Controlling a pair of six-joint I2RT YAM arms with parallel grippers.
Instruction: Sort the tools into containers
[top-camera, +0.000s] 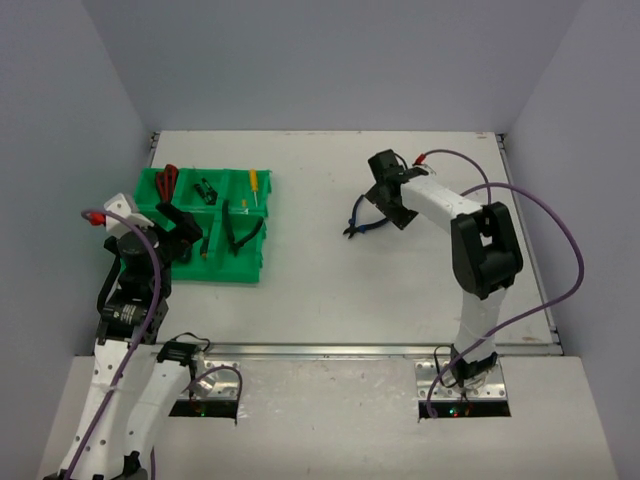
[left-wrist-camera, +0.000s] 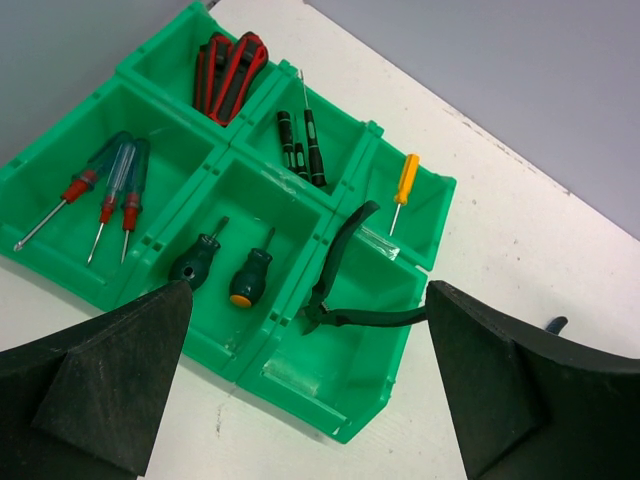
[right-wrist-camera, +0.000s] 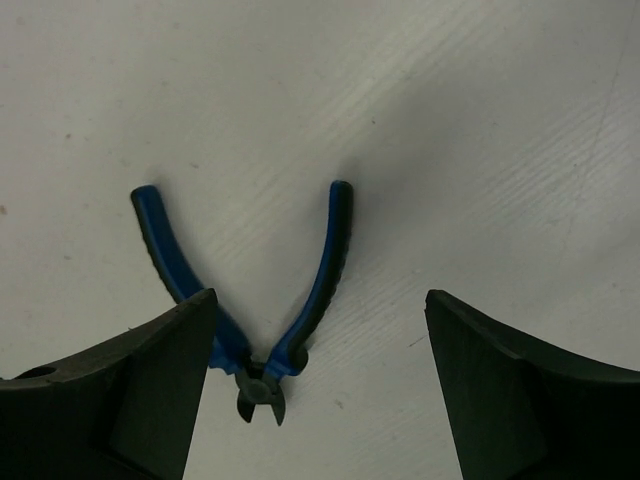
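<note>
While the left fingers (left-wrist-camera: 110, 380) hang spread and empty over the green tray (top-camera: 240, 270), its compartments grouping like tools, black pliers (left-wrist-camera: 345, 270) in a near one, the blue-handled cutters (right-wrist-camera: 310, 300) lie on the bench (right-wrist-camera: 450, 120) well apart from it. The right fingers (right-wrist-camera: 520, 390) are spread either side of them, probably lining up a grasp.

Bright green plastic compartment tray (left-wrist-camera: 225, 160): red-and-black utility knives in far compartment, yellow-handled screwdriver (left-wrist-camera: 404, 188) alone, black-handled cutters (left-wrist-camera: 340, 250) near-right. Left gripper (left-wrist-camera: 308, 300) fingers spread, empty.
</note>
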